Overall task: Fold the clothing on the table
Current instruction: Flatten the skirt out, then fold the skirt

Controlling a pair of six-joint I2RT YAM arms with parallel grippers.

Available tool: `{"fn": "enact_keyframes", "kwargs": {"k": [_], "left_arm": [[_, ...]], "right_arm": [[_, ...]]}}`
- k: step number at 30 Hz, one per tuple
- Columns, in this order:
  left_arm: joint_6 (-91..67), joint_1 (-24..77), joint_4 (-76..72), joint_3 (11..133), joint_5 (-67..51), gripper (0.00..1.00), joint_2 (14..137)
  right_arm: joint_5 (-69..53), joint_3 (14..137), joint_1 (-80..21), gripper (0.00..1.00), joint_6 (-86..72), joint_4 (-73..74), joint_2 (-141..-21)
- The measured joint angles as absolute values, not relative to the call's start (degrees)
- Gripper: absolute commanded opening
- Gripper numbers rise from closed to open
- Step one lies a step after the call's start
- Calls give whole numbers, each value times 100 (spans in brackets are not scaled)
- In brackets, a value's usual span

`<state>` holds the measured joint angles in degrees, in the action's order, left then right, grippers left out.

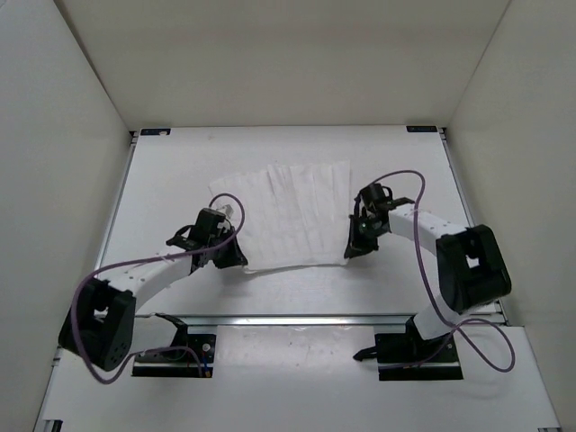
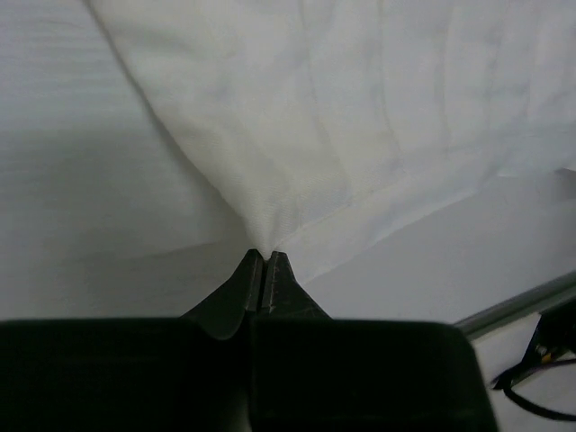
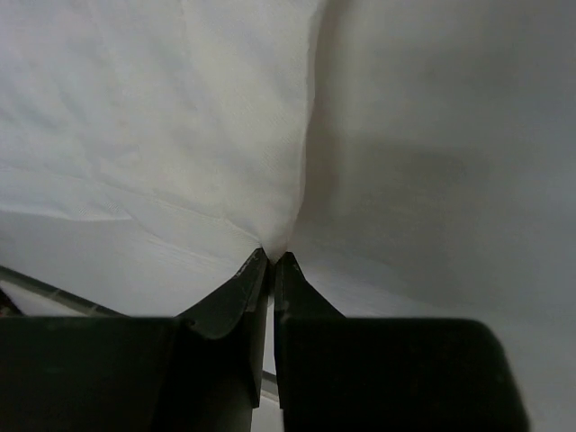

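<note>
The clothing (image 1: 288, 214), thin white creased fabric, lies spread on the table (image 1: 171, 180) in the middle of the top view. My left gripper (image 1: 236, 258) is shut on its near left corner. The left wrist view shows the cloth (image 2: 342, 126) rising to a pinched point between the closed tips of that gripper (image 2: 264, 254). My right gripper (image 1: 353, 249) is shut on the near right corner. In the right wrist view the fabric (image 3: 180, 117) gathers into the closed right gripper (image 3: 272, 256), its edge running up from the tips.
White enclosure walls (image 1: 54, 117) close in the table on the left, back and right. A metal rail (image 1: 297, 318) crosses the near edge between the arm bases. Purple cables (image 1: 423, 261) loop along both arms.
</note>
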<state>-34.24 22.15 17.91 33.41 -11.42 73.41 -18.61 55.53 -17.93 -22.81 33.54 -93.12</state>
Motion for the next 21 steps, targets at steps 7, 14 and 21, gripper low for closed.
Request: {"fn": "enact_keyframes", "kwargs": {"k": [7,14,21], "left_arm": [[-3498,2873,2176,3041,-1002,0,5918],[-3503,2814,3153,2987,-963,0,4639],[-3653,2834,3656,2902,-1321,0,3813]], "right_arm": [[-1157,4399,-2676,0,-2777,3544,-7741],[-847,4154,-3068,0,-3210,4224,-6399],[-1157,4108,-2895,0,-3282,4807,-5413]]}}
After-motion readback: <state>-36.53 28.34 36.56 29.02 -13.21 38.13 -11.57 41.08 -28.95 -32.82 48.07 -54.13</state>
